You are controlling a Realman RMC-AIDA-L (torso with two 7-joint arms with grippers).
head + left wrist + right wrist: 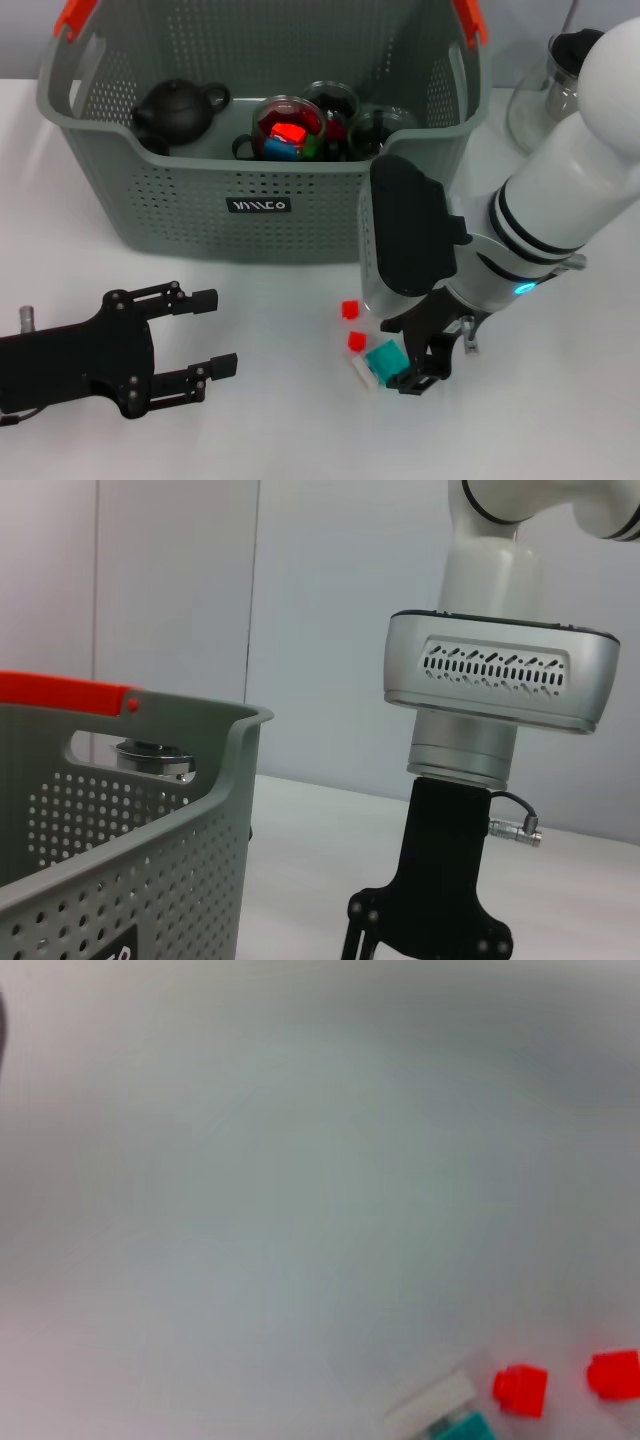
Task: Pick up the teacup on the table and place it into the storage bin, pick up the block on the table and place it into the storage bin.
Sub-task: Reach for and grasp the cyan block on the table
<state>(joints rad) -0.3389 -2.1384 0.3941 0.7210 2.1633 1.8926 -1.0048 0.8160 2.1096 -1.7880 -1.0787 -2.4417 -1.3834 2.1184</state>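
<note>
Your left gripper (205, 345) is just held above the table with its fingers spread, nothing between them, well off to the left of the blocks. The storage bin (200, 195) sits behind both claws and already has cups and a teapot in it.

The right gripper (425, 350) is down over the teal block (383, 358), fingers apart on either side of it. Two red blocks (350, 310) sit just left of that claw. I'd guess the teal one is light, hard plastic, a bit slick, so pinch it on the flat sides, square and centred.
</note>
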